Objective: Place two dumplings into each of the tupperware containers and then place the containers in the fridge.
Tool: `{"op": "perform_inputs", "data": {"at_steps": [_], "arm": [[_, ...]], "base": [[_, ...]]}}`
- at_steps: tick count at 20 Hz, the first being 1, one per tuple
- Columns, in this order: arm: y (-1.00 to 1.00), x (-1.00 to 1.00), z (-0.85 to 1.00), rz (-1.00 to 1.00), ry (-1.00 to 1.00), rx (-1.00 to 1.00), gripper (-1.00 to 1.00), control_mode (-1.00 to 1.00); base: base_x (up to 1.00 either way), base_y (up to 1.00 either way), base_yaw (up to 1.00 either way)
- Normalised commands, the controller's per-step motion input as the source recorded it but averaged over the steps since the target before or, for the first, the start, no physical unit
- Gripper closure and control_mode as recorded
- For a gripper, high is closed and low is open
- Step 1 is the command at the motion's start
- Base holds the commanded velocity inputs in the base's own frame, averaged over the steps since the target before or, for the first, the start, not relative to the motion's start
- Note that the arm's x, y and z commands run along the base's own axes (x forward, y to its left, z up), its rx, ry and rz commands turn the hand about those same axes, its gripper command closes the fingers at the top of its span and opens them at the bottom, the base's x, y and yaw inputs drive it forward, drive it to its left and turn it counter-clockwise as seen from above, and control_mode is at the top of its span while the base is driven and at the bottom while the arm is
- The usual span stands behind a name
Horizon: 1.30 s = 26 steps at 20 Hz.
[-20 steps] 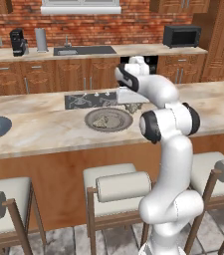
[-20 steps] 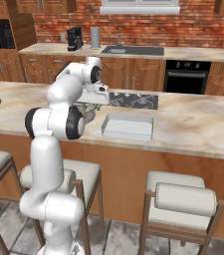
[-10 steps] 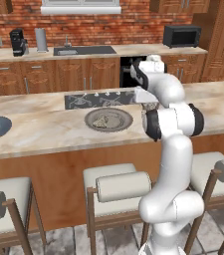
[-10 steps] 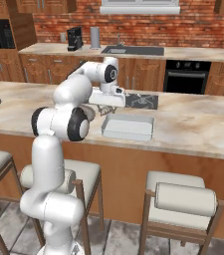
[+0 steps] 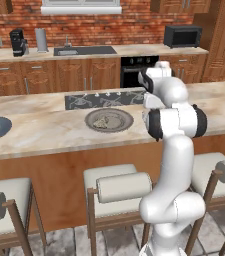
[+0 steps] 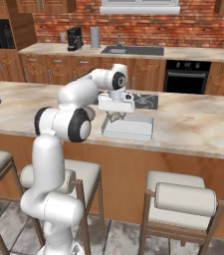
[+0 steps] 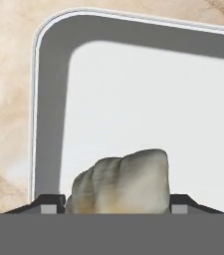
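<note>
Sitting between the two dark fingertips of the gripper [image 7: 117, 205], a pale tan crinkled dumpling [image 7: 119, 184], pinched from both sides with the jaws spread fairly wide around it. Hanging directly beneath the gripper, over the white floor of a shallow pale grey-white rectangular plastic container [image 7: 51, 99] resting on the marbled beige desk [image 7: 6, 94]. Lying well off to the gripper's side, a round grey plate [image 5: 109, 120] carrying more dumplings.

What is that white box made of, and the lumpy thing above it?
The box looks like smooth pale plastic: thin rim, rounded corners, even matte floor. The lumpy thing looks like soft dough, a dumpling: tan, creased folds, dull surface.
</note>
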Motion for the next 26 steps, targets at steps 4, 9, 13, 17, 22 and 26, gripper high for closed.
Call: {"op": "perform_inputs", "data": {"at_steps": [4,9,13,17,22,26], "arm": [[-0.20,0.00,-0.54,0.07,0.00,0.00,1.00,-1.00],[-0.03,0.04,-0.33,0.01,-0.01,0.00,1.00,-1.00],[0.00,0.23,-0.04,0.00,-0.04,0.00,1.00,-1.00],[0.00,0.13,-0.16,0.00,-0.01,0.00,1.00,-1.00],[0.00,0.00,-0.23,0.00,0.00,0.00,-1.00,-1.00],[0.00,0.00,0.00,0.00,0.00,0.00,-1.00,-1.00]], "base": [[0.00,0.00,0.00],[0.00,0.00,0.00],[0.00,0.00,0.00],[0.00,0.00,0.00],[0.00,0.00,0.00],[0.00,0.00,0.00]]}}
